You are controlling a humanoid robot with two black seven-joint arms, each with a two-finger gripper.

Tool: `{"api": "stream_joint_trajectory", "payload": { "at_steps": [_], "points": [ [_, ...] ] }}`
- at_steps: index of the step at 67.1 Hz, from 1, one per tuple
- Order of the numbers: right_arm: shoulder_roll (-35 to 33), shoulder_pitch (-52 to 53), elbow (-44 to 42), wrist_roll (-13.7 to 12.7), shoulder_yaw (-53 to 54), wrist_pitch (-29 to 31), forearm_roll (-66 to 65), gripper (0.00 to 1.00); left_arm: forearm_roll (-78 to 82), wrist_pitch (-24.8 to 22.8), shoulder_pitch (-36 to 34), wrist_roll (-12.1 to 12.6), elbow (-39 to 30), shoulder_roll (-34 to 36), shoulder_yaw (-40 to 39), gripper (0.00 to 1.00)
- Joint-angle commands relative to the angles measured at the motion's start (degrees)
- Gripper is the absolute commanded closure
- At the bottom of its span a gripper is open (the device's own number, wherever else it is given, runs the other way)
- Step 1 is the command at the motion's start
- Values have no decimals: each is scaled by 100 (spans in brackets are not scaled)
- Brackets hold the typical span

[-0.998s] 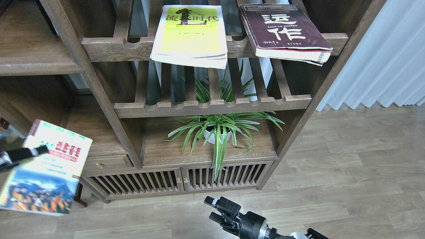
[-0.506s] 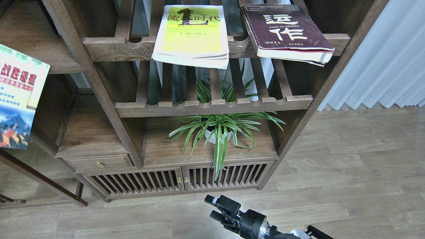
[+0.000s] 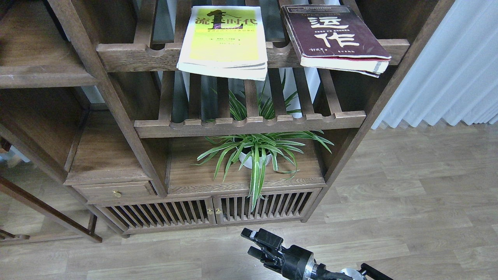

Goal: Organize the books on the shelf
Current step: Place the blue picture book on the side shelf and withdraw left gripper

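Observation:
The large yellow-and-white book (image 3: 223, 39) lies flat on the upper slatted rack, overhanging its front rail. The thick maroon book (image 3: 334, 35) lies to its right on the same rack, also overhanging. The white-green "300" book is out of view. The solid dark-brown plank shelf (image 3: 42, 79) is at the upper left and shows nothing on it. My right gripper (image 3: 251, 243) is low at the bottom centre over the floor, its two black fingers apart and empty. My left gripper is out of view.
A second slatted rack (image 3: 249, 124) sits below the books. A potted spider plant (image 3: 253, 153) stands on the board under it. A small drawer (image 3: 116, 191) and slatted cabinet doors (image 3: 210, 212) are at the bottom. A white curtain (image 3: 447, 66) hangs at the right.
The white-green book, held at the lower left a second ago, rose up the left edge and has left the view. The right gripper has hardly moved.

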Motion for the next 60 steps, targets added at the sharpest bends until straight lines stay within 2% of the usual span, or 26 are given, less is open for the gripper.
{"api": "stream_joint_trajectory", "payload": {
  "at_steps": [1, 60],
  "points": [
    [0, -7, 7, -1, 4, 0, 9, 0, 16, 1, -629, -1, 434, -442, 505, 99],
    [0, -51, 8, -1, 39, 0, 0, 0, 51, 1, -2000, -1, 2385, -2024, 690, 98]
  ]
}}
